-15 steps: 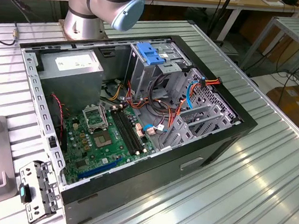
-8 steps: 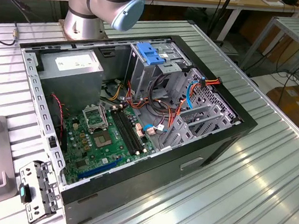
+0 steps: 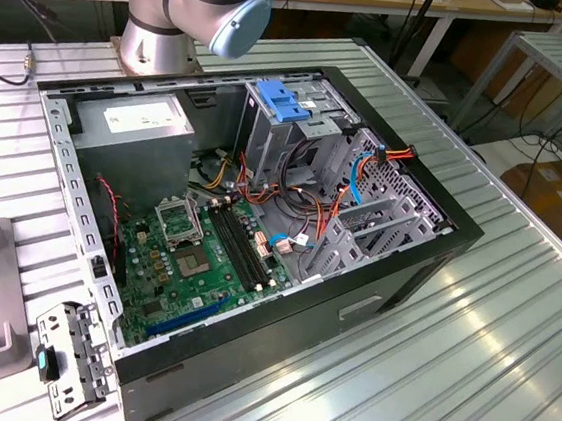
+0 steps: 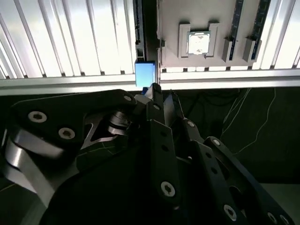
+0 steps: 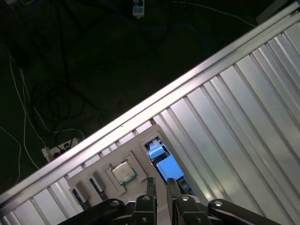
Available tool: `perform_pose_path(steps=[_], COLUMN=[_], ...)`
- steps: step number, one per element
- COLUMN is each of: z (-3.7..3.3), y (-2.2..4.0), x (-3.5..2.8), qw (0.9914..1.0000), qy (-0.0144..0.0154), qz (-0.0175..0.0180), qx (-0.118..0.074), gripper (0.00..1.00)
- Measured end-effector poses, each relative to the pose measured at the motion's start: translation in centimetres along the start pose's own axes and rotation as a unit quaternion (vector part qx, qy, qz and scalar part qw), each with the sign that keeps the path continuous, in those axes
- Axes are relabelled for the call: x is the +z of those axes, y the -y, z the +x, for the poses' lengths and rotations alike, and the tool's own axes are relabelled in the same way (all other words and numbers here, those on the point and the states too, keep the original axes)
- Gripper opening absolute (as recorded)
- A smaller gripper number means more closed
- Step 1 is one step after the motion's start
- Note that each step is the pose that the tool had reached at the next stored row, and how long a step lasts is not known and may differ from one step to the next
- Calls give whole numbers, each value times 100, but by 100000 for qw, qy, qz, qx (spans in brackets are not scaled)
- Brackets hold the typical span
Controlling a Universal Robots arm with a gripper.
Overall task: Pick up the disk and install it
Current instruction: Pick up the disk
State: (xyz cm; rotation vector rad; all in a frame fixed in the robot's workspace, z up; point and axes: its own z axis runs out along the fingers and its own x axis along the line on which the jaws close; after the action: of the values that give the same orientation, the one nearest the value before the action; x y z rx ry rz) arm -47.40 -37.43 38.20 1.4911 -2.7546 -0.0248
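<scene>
Blue-railed disk (image 5: pixel 165 164): on edge in worktop (image 5: pixel 243 117) slot, long axis along slot.
Hand (image 5: pixel 159 183): narrow, holding nothing, tips nr disk's end.

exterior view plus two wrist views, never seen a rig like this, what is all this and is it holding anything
The exterior view comes from a camera standing off the machine: a robot arm stands on a ribbed metal table beside an open computer case. Both wrist views come from cameras riding on the arm, looking past its black gripper. Beyond it lies a grey tray with a processor chip, and next to that a blue-edged piece, probably the disk, sits in a dark slot. The gripper hangs near it and carries nothing.
</scene>
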Motion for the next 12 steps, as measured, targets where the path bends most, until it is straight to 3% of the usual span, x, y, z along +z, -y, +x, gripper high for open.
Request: perform_pose_path(steps=[2, 5, 8, 12], z=[-1, 0, -1, 9], y=[1, 0, -1, -16], x=[4, 7, 9, 13], qw=[99989, 99917, 99786, 99704], qy=[283, 271, 244, 226], qz=[472, 501, 500, 494], qx=[-1371, -4043, -6516, -7675], gripper=[24, 24, 24, 24])
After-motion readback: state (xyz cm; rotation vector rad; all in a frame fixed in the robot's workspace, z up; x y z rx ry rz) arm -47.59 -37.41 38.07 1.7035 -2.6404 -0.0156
